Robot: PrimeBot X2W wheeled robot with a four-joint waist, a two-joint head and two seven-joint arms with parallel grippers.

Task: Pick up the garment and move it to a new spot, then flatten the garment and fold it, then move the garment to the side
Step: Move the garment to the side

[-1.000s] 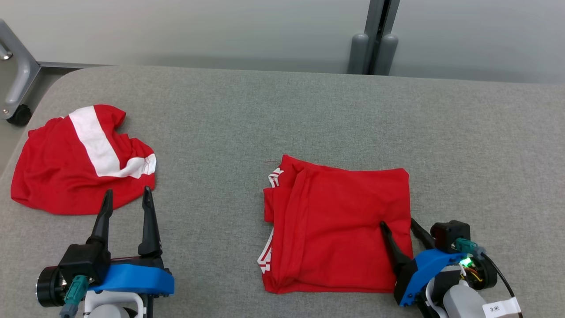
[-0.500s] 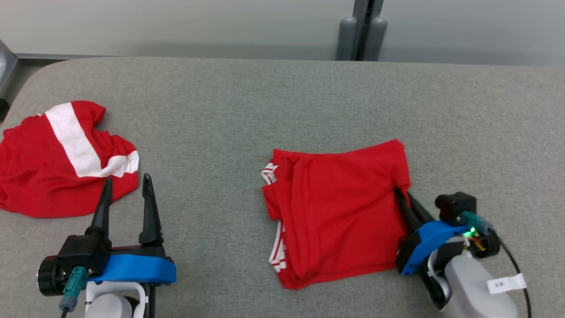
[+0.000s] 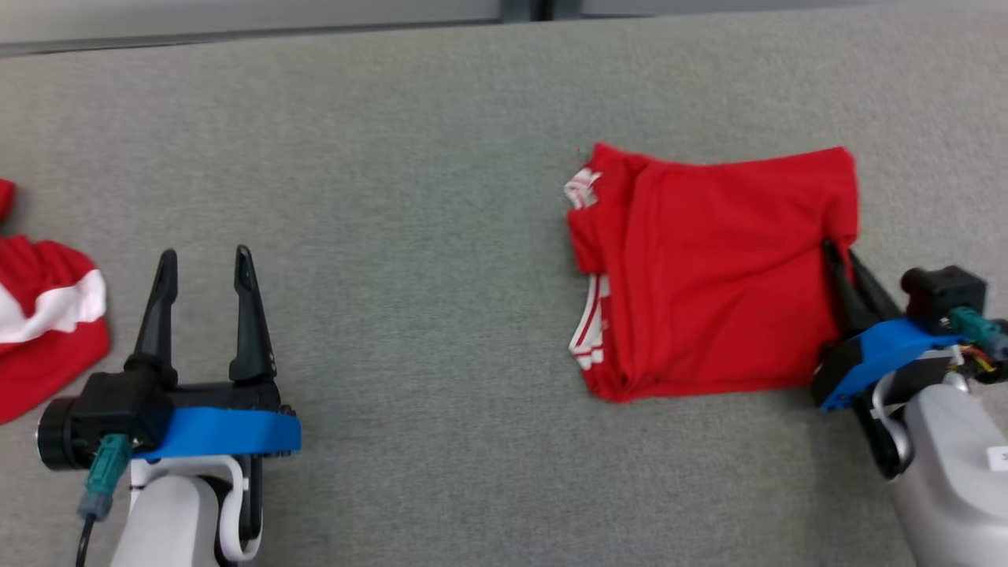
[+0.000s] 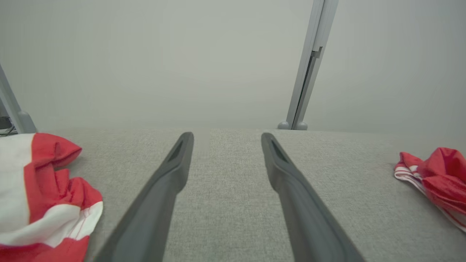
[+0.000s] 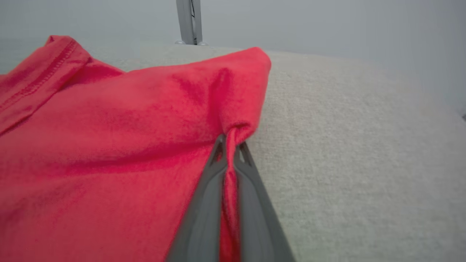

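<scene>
A grey fabric-covered table (image 3: 441,409) stands before a pale wall. Nearest, the left gripper (image 3: 205,253) hovers with its fingers apart and nothing between them. The right gripper (image 3: 841,253) has its fingers pinched together on the right-hand edge of the folded red garment (image 3: 709,260), which lies flat to the left of those fingers and past their tips. To move it aside well, drag low and slowly so the folded layers do not slide open. Out past the left fingers' outer side, a second red-and-white garment (image 3: 47,339) is cut off by the frame. How many layers the pinch catches cannot be made out.
</scene>
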